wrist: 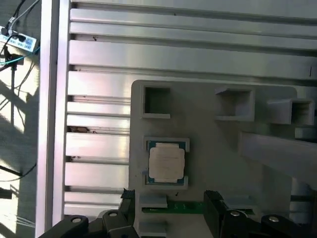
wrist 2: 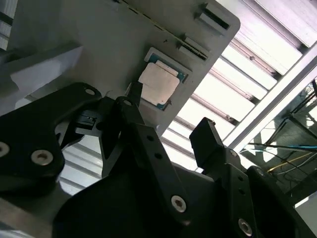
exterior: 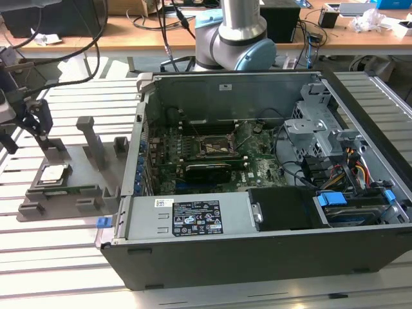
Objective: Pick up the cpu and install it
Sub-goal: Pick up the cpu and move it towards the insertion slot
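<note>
So, is the claw (wrist 2: pixel 169 114) holding anything?

No, its jaws are spread and empty, poised over the cpu (wrist: pixel 167 163). That lies flat in a pocket of the grey holder (wrist: pixel 218 148) on the counter (wrist: pixel 99 59), just beside the case (exterior: pixel 257 257).

Tricky to lift?

Light, stiff and slick on top, I'd guess, and delicate underneath. Best pinched by two opposite edges.

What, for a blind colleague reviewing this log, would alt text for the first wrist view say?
The cpu, silver top up, lies in a square pocket of a grey fixture plate on a slatted metal table. The gripper has its black jaws open near the cpu, not touching it, with a green memory stick seen between them.
</note>
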Tool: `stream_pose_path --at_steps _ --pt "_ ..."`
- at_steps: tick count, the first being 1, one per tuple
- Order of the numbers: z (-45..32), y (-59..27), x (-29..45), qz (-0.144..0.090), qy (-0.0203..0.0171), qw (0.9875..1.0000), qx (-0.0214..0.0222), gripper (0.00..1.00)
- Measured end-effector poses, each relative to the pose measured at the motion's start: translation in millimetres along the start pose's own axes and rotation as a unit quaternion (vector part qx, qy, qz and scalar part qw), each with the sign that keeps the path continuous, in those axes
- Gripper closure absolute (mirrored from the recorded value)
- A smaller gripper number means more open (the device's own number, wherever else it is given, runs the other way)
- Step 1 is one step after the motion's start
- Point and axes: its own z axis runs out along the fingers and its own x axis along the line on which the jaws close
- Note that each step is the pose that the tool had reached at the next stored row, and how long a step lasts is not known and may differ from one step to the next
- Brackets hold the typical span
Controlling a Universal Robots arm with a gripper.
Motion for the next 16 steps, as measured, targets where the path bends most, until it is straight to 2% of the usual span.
stream_pose_path --at_steps 1,2,9,16 --pt "2.7 -0.5 -11.3 0.000 0.0000 1.0000 0.0000 0.34" --pt "7.2 -0.5 -15.0 0.000 0.0001 1.0000 0.0000 0.34" --pt "14.6 -0.3 -15.6 0.000 0.0001 1.0000 0.0001 0.34" --pt "27.8 0.2 -17.4 -0.001 0.0002 1.0000 0.0013 0.34"
